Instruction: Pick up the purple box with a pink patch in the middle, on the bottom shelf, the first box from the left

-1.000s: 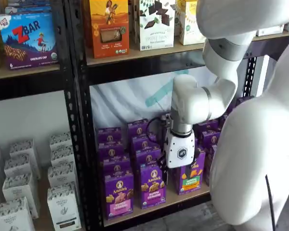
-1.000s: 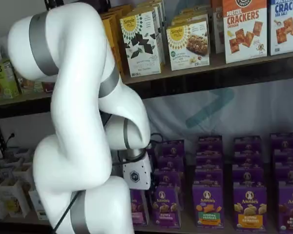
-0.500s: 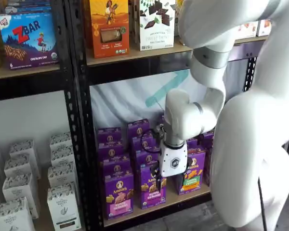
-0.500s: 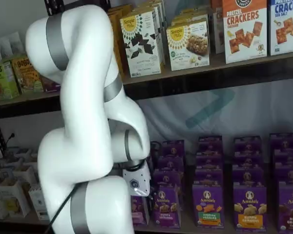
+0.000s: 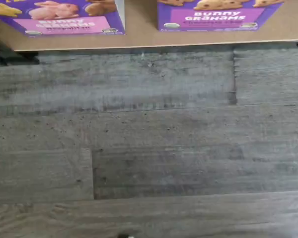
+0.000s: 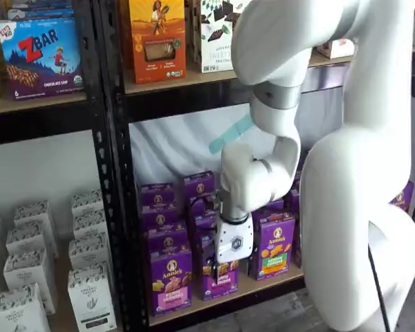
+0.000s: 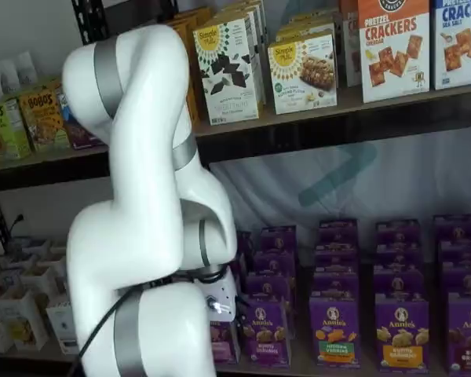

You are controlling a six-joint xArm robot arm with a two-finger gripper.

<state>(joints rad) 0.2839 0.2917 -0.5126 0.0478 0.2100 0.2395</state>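
The purple box with a pink patch stands at the front left of the bottom shelf. In the wrist view its pink-patched front shows at the shelf board's edge. In a shelf view the arm hides most of it. My gripper hangs low in front of the neighbouring purple box, just right of the target. Its white body also shows in a shelf view. The fingers are not plainly seen, so no gap can be judged.
Rows of purple Annie's boxes fill the bottom shelf, among them one with a green-and-orange patch. A black perforated upright stands left of the target. White boxes sit in the bay beyond it. Grey plank floor lies below.
The arm has swung left and lower along the bottom shelf's front. The gripper has moved from the green-and-orange-patch box towards the front-left boxes.
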